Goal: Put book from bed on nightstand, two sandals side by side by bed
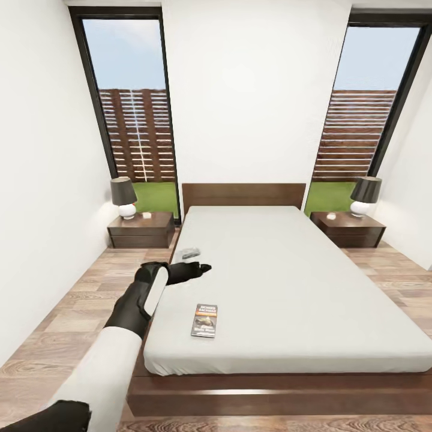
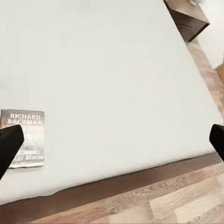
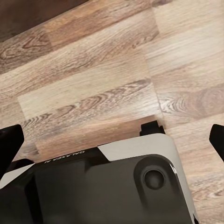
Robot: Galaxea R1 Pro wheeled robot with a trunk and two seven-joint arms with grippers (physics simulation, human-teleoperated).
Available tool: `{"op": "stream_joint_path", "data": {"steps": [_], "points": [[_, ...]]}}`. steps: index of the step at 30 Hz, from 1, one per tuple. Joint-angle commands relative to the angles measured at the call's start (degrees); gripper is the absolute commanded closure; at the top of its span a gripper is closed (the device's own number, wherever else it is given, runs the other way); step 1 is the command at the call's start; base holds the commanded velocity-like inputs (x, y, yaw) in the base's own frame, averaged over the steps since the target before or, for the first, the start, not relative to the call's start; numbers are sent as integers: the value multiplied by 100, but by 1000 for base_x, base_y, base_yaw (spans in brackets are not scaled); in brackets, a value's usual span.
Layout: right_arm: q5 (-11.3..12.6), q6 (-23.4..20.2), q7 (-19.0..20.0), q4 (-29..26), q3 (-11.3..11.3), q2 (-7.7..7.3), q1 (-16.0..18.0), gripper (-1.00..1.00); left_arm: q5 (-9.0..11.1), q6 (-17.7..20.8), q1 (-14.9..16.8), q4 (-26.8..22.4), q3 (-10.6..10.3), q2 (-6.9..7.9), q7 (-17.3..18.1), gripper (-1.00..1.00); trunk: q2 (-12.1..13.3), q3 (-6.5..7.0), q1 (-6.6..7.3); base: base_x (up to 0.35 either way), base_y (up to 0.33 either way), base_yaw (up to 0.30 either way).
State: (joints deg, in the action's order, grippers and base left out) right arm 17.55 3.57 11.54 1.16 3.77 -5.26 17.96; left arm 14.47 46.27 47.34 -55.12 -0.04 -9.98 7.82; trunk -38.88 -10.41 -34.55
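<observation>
1 book (image 1: 204, 320) near bed (image 1: 300, 288) edge

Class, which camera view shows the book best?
The head view: the whole book lies unobstructed on the bed. The left wrist view shows its title, but a finger covers part.

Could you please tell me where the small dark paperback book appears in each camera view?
Head view: the small dark paperback book lies near the foot of the pale grey-white mattress.
Left wrist view: book beside one dark finger.
Right wrist view: not in it.
Shared landmark: the mattress.
</observation>
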Motion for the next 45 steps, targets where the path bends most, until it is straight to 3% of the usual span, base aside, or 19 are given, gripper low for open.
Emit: {"op": "stream_joint_path", "data": {"steps": [1,5,8,10,14,24,28,30,34,40,45], "points": [[21,21,33,11,38,-2,6,-100,-23,18,206,169,5,-2,-105,-100,-8,-10,-2,0,0,0],[21,21,33,8,38,-2,6,-100,-23,-51,624,662,4,-2,-699,-100,-8,-10,-2,0,0,0],[27,13,35,9,42,-2,6,-100,-20,-458,765,952,-2,-2,-1484,-100,-8,-22,-2,0,0,0],[33,7,43,8,43,-2,6,-100,-19,-711,798,1190,-4,-2,-1799,-100,-8,-37,-2,0,0,0],[32,4,52,7,44,-2,6,-100,-21,-867,814,1644,-10,-2,-1975,-100,-8,-70,-2,0,0,0],[12,1,12,0,55,-46,6,-100,11,-1347,760,1909,-14,-2,-1983,-100,-8,-160,-2,0,0,0],[28,4,10,-2,65,-496,6,-100,8,-1376,759,1984,-14,-2,-1979,-100,-8,-196,-2,0,0,0],[42,9,3,-13,78,-879,6,-100,8,-1381,759,1999,-14,-2,-1978,-100,-8,-214,-2,0,0,0],[60,5,-4,-189,95,-1443,10,-100,9,-1383,759,2011,-14,-2,-1978,-100,-8,-250,-2,0,0,0],[61,-62,-11,-1376,112,-1615,14,-100,8,-1384,759,2013,-14,-2,-1978,-100,-8,-304,-2,0,0,0],[64,-71,-13,-1627,120,-1627,15,-100,4,-1384,759,2014,-13,-2,-1978,-100,-8,-349,-2,0,0,0]]}}
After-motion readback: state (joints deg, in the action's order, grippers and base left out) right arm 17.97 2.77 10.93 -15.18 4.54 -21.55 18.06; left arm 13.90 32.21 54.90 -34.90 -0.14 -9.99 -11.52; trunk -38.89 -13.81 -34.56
